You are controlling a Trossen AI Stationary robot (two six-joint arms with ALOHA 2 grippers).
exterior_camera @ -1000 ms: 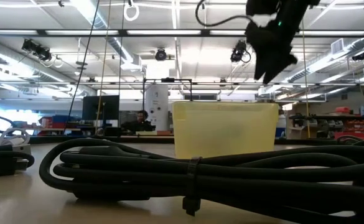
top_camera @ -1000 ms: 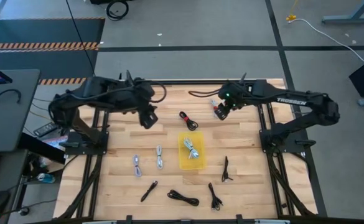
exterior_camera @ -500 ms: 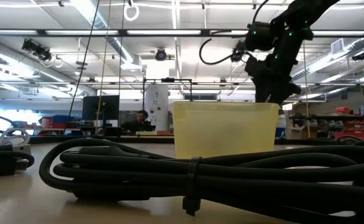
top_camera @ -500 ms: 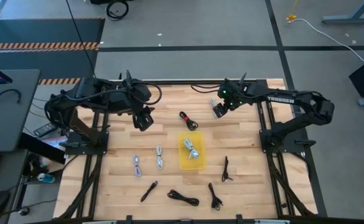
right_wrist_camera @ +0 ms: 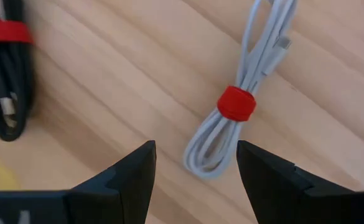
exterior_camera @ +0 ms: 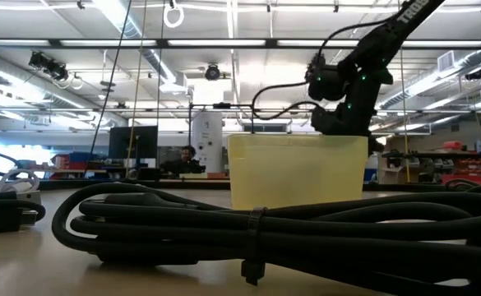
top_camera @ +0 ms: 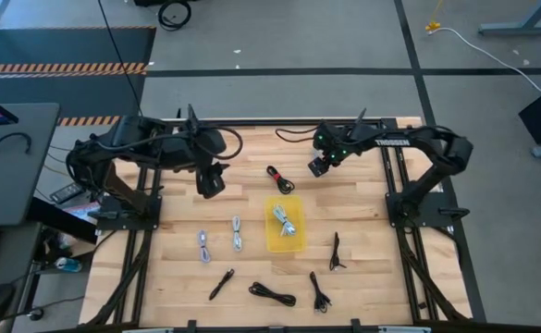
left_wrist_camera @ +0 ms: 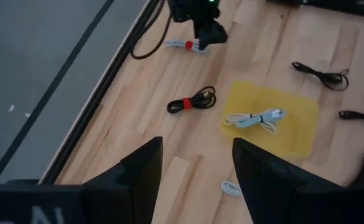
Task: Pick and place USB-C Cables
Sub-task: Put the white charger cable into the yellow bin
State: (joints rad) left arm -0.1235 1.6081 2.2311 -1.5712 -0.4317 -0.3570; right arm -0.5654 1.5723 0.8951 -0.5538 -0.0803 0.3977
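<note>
White USB-C cable (right_wrist_camera: 247,112) with red tie (right_wrist_camera: 236,102) lies on wooden table (top_camera: 362,203) at far edge, directly beneath right gripper (right_wrist_camera: 194,165). Fingers spread, nothing held; looped end sits between fingertips, long axis running away from gripper. Black red-tied cable (right_wrist_camera: 6,74) just beside. Yellow tray (top_camera: 285,242) mid-table holds one white cable. Left gripper (left_wrist_camera: 194,165) spread, empty, waits over far-left table; right arm far nearer.

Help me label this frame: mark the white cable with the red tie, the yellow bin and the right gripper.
white cable (right_wrist_camera: 236,103), right wrist view, its red tie.
yellow bin (top_camera: 275,244), high view, bare floor.
right gripper (right_wrist_camera: 194,163), right wrist view, between its open fingertips.
</note>
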